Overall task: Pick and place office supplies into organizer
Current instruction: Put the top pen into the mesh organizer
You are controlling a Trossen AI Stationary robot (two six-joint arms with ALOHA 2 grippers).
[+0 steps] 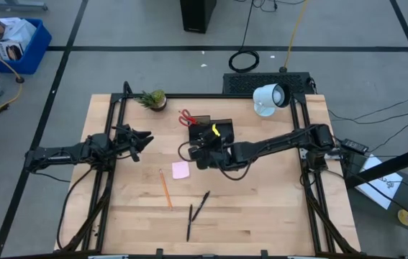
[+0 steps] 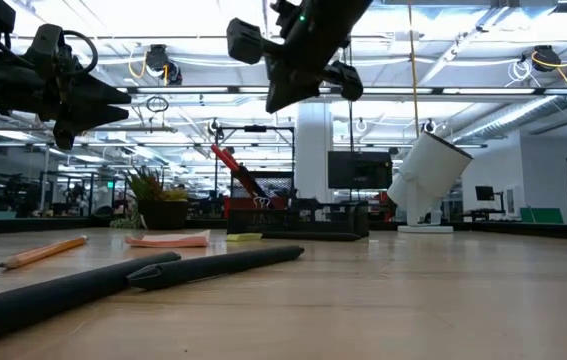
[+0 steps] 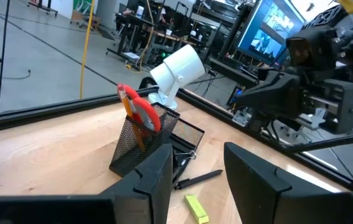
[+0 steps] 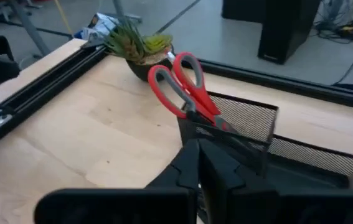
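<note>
High view: right gripper [image 1: 202, 152] is hovering just in front of the black mesh organizer [image 1: 221, 128], near the table's [image 1: 275, 208] middle. Its fingers are pressed together with nothing between them, as the right wrist view confirms. Left gripper [image 1: 144, 138] is waiting over the left side of the table, fingers parted and empty, well apart from the organizer.

Red-handled scissors [image 1: 186, 117] are standing handles-up in the organizer's taller cup section, leaning to one side. An orange pencil [image 3: 136, 127] is sitting in the same cup, seen through the mesh in the left wrist view. A black pen [image 3: 198, 179] is lying on the table just in front of the lower tray compartment.

Pink sticky-note pad [image 1: 180, 170] is lying flat on the table just in front of the right gripper. A second orange pencil [image 1: 165, 188] is lying nearer the front edge, beside the pad. Two black pens [image 1: 197, 214] are lying farther forward, close together. A small yellow piece [image 3: 196, 208] is resting on the wood just in front of the organizer.

Potted green plant [image 1: 154, 99] and white round lamp [image 1: 269, 98] are standing along the far edge.
</note>
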